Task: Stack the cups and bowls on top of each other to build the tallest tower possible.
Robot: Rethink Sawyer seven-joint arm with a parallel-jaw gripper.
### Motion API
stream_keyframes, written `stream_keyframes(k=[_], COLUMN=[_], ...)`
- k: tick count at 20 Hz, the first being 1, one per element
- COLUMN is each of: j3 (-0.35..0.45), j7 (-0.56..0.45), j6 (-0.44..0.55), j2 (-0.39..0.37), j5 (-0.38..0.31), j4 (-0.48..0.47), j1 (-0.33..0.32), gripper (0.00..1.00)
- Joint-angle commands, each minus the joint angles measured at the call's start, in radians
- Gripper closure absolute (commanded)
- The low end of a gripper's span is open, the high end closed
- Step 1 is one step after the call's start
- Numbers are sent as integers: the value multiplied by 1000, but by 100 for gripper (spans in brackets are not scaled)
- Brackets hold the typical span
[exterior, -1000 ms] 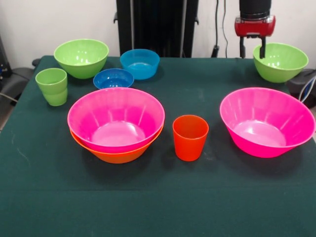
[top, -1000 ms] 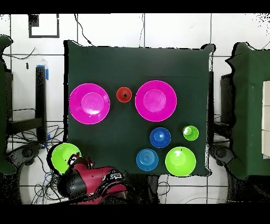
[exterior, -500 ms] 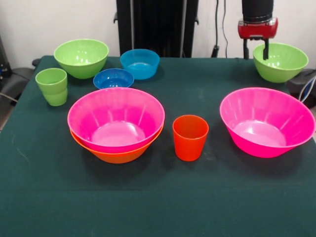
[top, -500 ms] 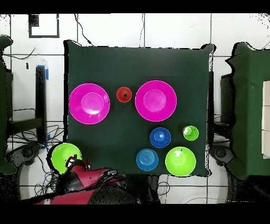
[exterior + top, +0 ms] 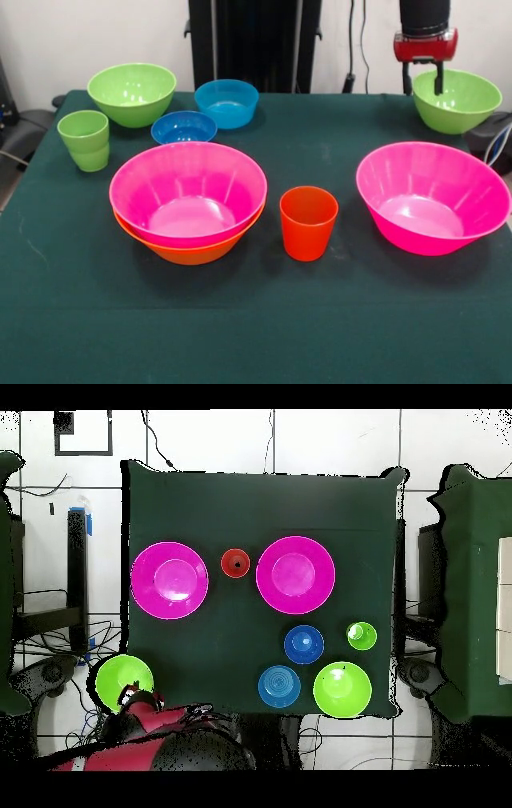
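Orange bowl [image 5: 186, 250] under the nested pink bowl [image 5: 188, 192] showed only in the front view. Both stood upright, mouths up, beside the orange-red cup [image 5: 308, 222]. Gripper [image 5: 423, 80] hung with fingers apart over the green bowl [image 5: 454, 100].

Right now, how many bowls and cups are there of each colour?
Pink bowls: 2
Green bowls: 2
Blue bowls: 2
Orange bowl: 1
Green cup: 1
Orange-red cup: 1
Total: 9
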Motion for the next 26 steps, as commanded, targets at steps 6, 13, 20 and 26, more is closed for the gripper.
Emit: stream_keyframes(k=[6, 13, 20, 26], j3=[39, 16, -31, -71], j7=[179, 154, 144, 164], j6=[-67, -77, -109, -83], j2=[118, 142, 142, 91], j5=[11, -9, 11, 73], j4=[-142, -165, -176, -146], j1=[-12, -18, 22, 60], gripper=[0, 0, 0, 100])
